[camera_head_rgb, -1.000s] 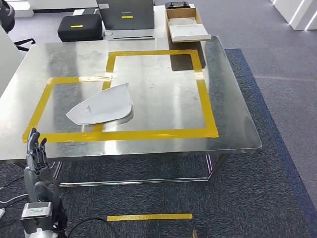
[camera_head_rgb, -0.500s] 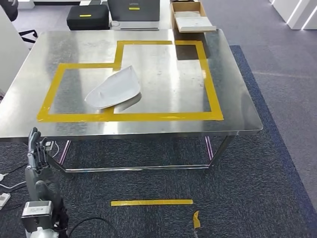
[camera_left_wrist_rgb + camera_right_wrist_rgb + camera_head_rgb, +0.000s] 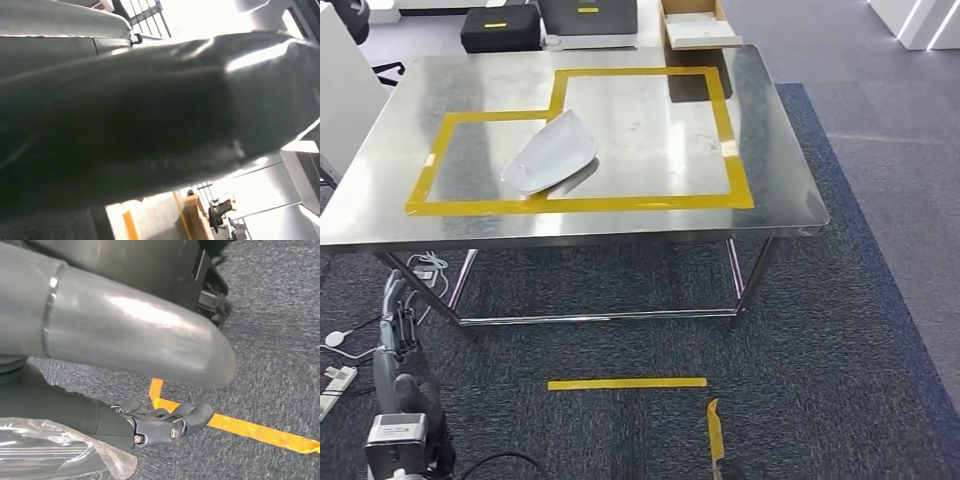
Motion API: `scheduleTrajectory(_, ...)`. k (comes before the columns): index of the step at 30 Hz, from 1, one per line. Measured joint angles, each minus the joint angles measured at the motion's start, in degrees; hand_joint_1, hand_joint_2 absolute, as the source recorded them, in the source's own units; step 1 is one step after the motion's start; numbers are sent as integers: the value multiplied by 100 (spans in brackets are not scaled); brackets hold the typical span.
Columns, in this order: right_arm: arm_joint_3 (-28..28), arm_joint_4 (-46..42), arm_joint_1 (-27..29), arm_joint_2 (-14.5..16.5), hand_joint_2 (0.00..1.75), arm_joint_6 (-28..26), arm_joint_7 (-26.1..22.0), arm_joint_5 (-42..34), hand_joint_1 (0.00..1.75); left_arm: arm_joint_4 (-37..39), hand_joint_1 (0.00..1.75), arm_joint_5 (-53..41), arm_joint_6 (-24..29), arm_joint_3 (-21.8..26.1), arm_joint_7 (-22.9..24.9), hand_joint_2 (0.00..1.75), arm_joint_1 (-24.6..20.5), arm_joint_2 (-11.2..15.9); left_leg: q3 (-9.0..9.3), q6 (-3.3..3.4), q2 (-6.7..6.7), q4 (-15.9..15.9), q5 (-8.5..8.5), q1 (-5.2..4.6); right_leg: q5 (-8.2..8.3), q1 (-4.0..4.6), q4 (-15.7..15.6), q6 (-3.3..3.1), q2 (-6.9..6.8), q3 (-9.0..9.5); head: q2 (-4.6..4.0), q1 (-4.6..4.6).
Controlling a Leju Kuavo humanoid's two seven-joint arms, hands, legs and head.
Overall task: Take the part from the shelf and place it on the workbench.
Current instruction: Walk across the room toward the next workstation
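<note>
The part, a white curved shell [image 3: 550, 152], lies on the steel workbench [image 3: 780, 170], partly across the yellow tape outline [image 3: 731, 150] near its left rectangle. My left hand [image 3: 395, 330] hangs low at the picture's left, well short of the bench's front edge, with its fingers straight and holding nothing. In the right wrist view my right hand [image 3: 166, 422] hangs over the grey carpet beside a yellow floor tape [image 3: 241, 429], its fingers loosely extended and empty.
Behind the bench stand a black case [image 3: 500, 27], a grey case [image 3: 588, 18] and a cardboard box [image 3: 697, 22]. A yellow tape strip [image 3: 627, 383] marks the carpet in front. Cables and a power strip [image 3: 339, 378] lie at the left, near a white panel [image 3: 346, 90].
The whole picture has shifted: the camera has drawn back from the bench, which now sits higher and smaller in view. The part stays where it lay. My left hand sits lower in the picture.
</note>
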Motion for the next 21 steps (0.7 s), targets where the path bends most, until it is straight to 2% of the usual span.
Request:
scheduleTrajectory(2, -1, 2, 23, -31, 0, -26, -70, -27, 0, -3, 0, 25, -45, 14, -6, 0, 4, -10, 502, 28, -19, -778, -36, -4, 70, 9, 102, 57, 7, -156, 1, 3)
scheduleTrajectory(3, -2, 6, 35, -49, 0, -34, -88, -49, 0, -4, 0, 41, -62, 19, -11, 0, 4, -20, 622, 48, -29, -1019, -106, -16, 117, 13, 131, 87, 9, -216, 1, 4)
scheduleTrajectory(4, -5, 11, 49, -64, 0, -35, -102, -75, 0, -3, 0, 59, -79, 23, -15, 0, 6, -31, 639, 82, -34, -1124, -135, -36, 171, 12, 146, 120, 10, -265, 1, 8)
scheduleTrajectory(5, -11, 22, 70, -86, 0, -34, -114, -107, 0, -1, 0, 78, -94, 29, -21, 0, 9, -45, 580, 126, -29, -1142, -114, -39, 212, 4, 152, 155, 13, -312, 0, 7)
scheduleTrajectory(6, -21, 33, 90, -104, 0, -33, -124, -141, 0, 2, 0, 101, -113, 38, -29, 0, 10, -62, 513, 176, -19, -1148, -65, -42, 168, -7, 185, 190, 25, -367, 1, 7)
scheduleTrajectory(7, -35, 43, 115, -119, 0, -32, -130, -174, 0, 7, 0, 125, -132, 47, -39, 0, 11, -80, 439, 237, -8, -1152, -4, -40, 25, -14, 277, 222, 40, -428, 1, 17)
scheduleTrajectory(8, -54, 52, 142, -131, 0, -32, -133, -212, 0, 11, 0, 140, -150, 56, -54, 0, 10, -103, 359, 288, 3, -1160, 64, -37, -228, -19, 475, 244, 58, -510, 1, 28)
scheduleTrajectory(10, -111, 58, 174, -139, 0, -32, -134, -290, 0, 19, 0, 157, -186, 68, -79, 0, 6, -142, 194, 345, 15, -1156, 204, -58, -799, -22, 1124, 260, 79, -675, 1, 58)
scheduleTrajectory(11, -145, 59, 179, -141, 0, -31, -135, -328, 0, 25, 0, 155, -199, 72, -87, 0, 5, -157, 97, 354, 20, -1153, 281, -72, -946, -21, 1458, 258, 83, -718, 1, 63)
scheduleTrajectory(12, -179, 59, 178, -143, 0, -30, -138, -359, 0, 31, 0, 153, -207, 74, -90, 0, 5, -168, -2, 358, 26, -1148, 359, -86, -938, -19, 1671, 252, 85, -693, 0, 66)
scheduleTrajectory(13, -209, 59, 177, -145, 0, -28, -141, -381, 0, 37, 0, 150, -211, 76, -91, 0, 5, -177, -104, 356, 31, -1142, 434, -97, -803, -15, 1730, 240, 86, -591, 0, 64)
scheduleTrajectory(14, -234, 59, 176, -146, 0, -23, -142, -393, 0, 42, 0, 144, -212, 79, -91, 0, 5, -186, -202, 350, 34, -1133, 507, -103, -604, -8, 1602, 224, 86, -393, 0, 63)
scheduleTrajectory(15, -254, 59, 172, -147, 0, -12, -141, -398, 0, 43, 0, 136, -212, 80, -89, 0, 4, -193, -282, 338, 33, -1123, 578, -105, -456, 0, 1294, 205, 87, -98, 0, 64)
scheduleTrajectory(16, -270, 59, 164, -148, 0, 6, -140, -394, 0, 43, 0, 123, -213, 82, -83, 0, 4, -199, -346, 319, 31, -1108, 642, -113, -416, 13, 844, 183, 87, 280, 1, 66)
scheduleTrajectory(17, -282, 59, 150, -148, 0, 27, -139, -382, 0, 43, 0, 105, -218, 84, -72, 0, 3, -205, -391, 295, 32, -1095, 708, -120, -480, 22, 355, 158, 89, 625, 1, 64)
scheduleTrajectory(18, -291, 60, 138, -148, 0, 49, -139, -367, 0, 43, 0, 86, -226, 85, -51, 0, 2, -211, -417, 269, 36, -1094, 777, -122, -574, 35, -13, 137, 95, 868, 1, 61)
scheduleTrajectory(19, -297, 61, 132, -148, 0, 64, -137, -349, 0, 44, 0, 66, -237, 86, -28, 0, 2, -219, -435, 239, 42, -1102, 845, -121, -642, 49, -239, 116, 99, 991, 1, 60)
scheduleTrajectory(21, -305, 66, 139, -150, 0, 82, -128, -326, 0, 45, 0, 48, -263, 86, 15, 0, 7, -233, -475, 174, 39, -1121, 909, -104, -596, 46, -300, 57, 93, 929, 0, 61)
